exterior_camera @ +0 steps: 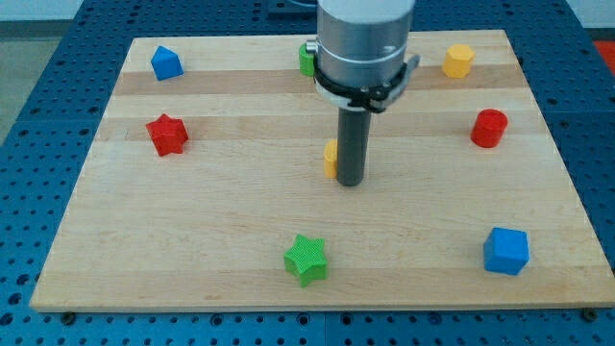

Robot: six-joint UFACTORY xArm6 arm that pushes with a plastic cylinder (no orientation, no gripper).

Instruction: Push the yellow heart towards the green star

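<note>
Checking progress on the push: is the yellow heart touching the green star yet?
No: the yellow heart sits mid-board beside my tip, mostly hidden by the rod, while the green star lies well below it with bare wood between them.

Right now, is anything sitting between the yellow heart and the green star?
No. In the camera view, only bare wooden board lies between the yellow heart and the green star. My tip touches the heart's right side.

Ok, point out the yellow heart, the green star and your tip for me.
yellow heart (331, 159), camera view, the sliver showing left of the rod.
green star (307, 259), camera view, centre of its top face.
my tip (351, 182), camera view, the rod's very lower end.
</note>
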